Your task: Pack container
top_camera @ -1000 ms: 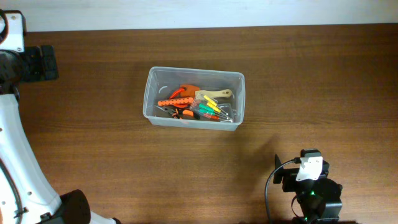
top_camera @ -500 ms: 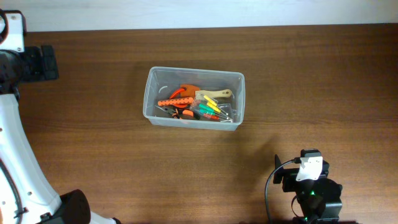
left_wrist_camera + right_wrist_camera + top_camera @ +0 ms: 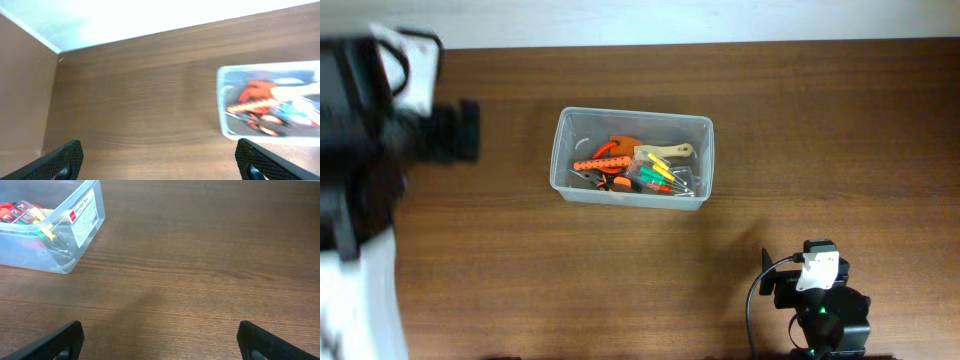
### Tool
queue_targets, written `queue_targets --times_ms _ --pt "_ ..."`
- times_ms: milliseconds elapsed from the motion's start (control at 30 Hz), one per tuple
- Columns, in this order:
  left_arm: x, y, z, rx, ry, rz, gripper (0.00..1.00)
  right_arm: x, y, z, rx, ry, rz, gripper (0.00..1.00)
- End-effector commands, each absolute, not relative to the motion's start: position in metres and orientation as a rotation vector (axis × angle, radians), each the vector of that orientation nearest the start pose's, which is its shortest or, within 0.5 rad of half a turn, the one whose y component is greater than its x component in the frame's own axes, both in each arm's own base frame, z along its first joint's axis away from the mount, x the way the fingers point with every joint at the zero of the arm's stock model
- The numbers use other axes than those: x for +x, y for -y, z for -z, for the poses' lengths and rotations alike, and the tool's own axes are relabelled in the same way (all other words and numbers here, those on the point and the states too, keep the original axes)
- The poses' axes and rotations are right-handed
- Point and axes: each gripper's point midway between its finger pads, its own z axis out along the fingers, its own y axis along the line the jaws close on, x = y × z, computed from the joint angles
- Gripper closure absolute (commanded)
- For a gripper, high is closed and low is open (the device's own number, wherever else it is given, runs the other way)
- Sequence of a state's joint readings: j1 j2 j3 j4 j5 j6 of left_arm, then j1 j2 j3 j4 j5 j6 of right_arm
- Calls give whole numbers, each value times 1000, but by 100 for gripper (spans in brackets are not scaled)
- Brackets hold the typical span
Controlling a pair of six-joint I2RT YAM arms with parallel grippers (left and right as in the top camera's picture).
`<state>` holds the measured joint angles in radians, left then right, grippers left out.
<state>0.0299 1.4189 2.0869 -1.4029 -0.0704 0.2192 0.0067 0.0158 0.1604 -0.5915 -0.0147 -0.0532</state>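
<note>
The clear plastic container stands on the wooden table at centre back. It holds orange tools, a tan-handled tool and a clear packet of coloured screwdrivers. It shows blurred in the left wrist view and at the top left of the right wrist view. My left gripper is open and empty, high over the table left of the container; the arm is blurred in the overhead view. My right gripper is open and empty, low over the bare table at the front right.
The right arm's wrist camera with its cable is over the table's front right. A pale wall runs along the table's far edge. A white label is on the container's end wall.
My left arm has swung up and to the right, toward the container, and is motion-blurred now. The right arm and the container have not moved.
</note>
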Motion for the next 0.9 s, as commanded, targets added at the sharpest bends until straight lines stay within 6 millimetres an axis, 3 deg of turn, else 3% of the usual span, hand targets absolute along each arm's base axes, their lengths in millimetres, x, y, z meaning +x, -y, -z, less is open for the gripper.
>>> queue_targets --times_ms 0,67,267,367,533,733,867 --pt "278 -17 -401 187 -2303 -203 1 212 0 -106 -46 -2008 32 2" --pt "262 -17 -391 182 -2279 -207 1 212 0 -106 -46 -2008 32 2" --pt "254 -12 -394 91 -1941 -152 1 212 0 -106 -46 -2008 32 1" --pt "246 -1 -377 122 -1805 -97 1 212 0 -106 -46 -2008 32 1" --pt "232 3 -317 66 -1707 -26 1 212 0 -106 -46 -2008 32 1" --pt "229 3 -219 -141 -1726 152 1 212 0 -106 -46 -2008 32 2" --pt "229 3 -172 -266 -1750 250 1 212 0 -106 -46 -2008 32 2"
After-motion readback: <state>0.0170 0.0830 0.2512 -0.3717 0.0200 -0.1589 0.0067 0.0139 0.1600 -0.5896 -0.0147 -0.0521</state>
